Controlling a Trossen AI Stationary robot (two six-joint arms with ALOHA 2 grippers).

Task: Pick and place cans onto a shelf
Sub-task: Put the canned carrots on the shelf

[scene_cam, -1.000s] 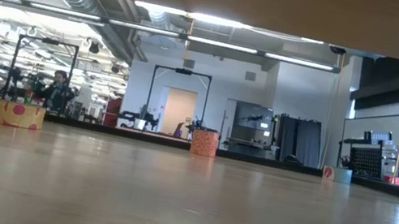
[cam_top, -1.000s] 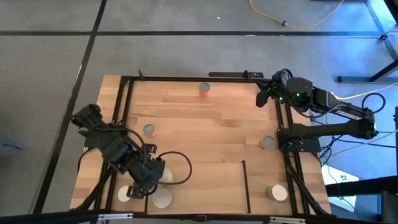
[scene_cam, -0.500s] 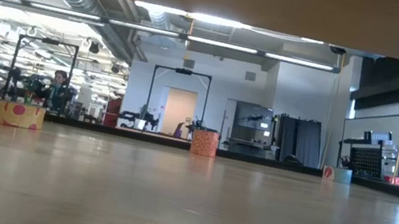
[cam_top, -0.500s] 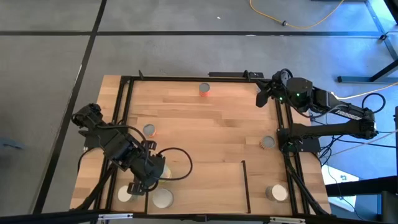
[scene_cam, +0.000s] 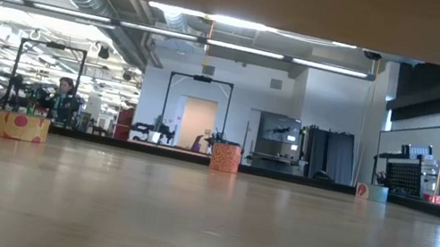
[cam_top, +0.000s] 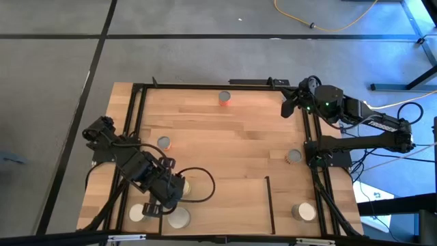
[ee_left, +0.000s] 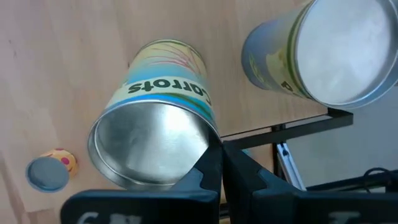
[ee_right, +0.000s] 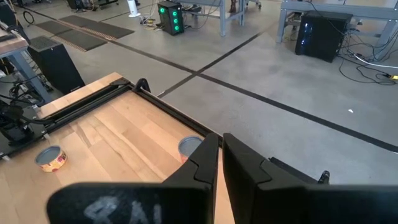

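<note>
In the high view the left gripper hangs low over the near-left part of the wooden tabletop, its body covering most of a can beneath it, so only a pale sliver of that can shows. The left wrist view gives it better: a carrots can with a yellow-green label and an open metal end stands upright just ahead of the two dark fingers, which stand pressed together with no gap and nothing between them; whether the tips touch the can's rim cannot be told. Just beside it stands a second can with a pale lid, close to a thin black bar, and a small can with a spotted side sits well apart. From above, two white-topped cans stand near the table's front edge beside the left gripper, a grey-topped can sits farther back, an orange-sided can stands near the far edge, and two more cans stand on the right side. The shelf occupies the middle of the table's near side. The right gripper waits over the far-right corner, fingers closed together and empty. The low view shows cans on the wood and a far-off person.
</note>
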